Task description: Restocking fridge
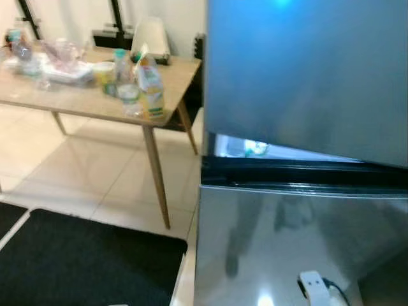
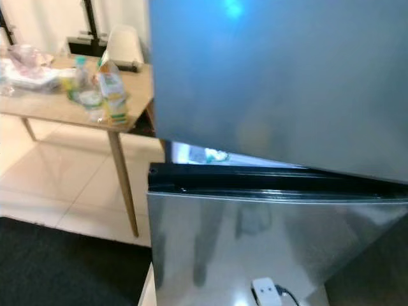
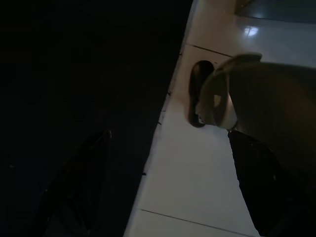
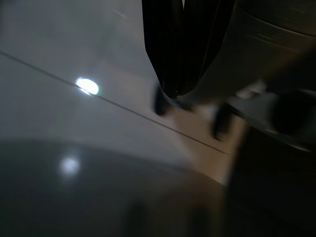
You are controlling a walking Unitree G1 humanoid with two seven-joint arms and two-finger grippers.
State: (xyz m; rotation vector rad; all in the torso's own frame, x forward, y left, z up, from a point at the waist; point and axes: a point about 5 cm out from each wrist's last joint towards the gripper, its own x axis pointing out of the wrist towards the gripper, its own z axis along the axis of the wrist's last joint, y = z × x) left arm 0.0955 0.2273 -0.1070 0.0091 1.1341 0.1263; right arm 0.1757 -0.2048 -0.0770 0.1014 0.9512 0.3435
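Because the upper door (image 1: 306, 76) of the fridge (image 1: 293, 242) is swung partly ajar, a lit strip of shelf (image 1: 245, 148) is exposed directly ahead for loading. The bottles (image 1: 143, 86) to be stocked are kept standing on the desk (image 1: 76, 102), well apart to the left. The left hand (image 3: 168, 182) is hung low over mat and floor with its fingers spread wide and nothing held, while the state of the right hand (image 4: 177, 74) cannot be told.

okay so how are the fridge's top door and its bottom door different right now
The upper fridge door is swung ajar, with a lit gap showing beneath it; the lower fridge door sits shut. The upper door looks bluish, the lower door paler grey with reflections. Both are smooth and glossy.
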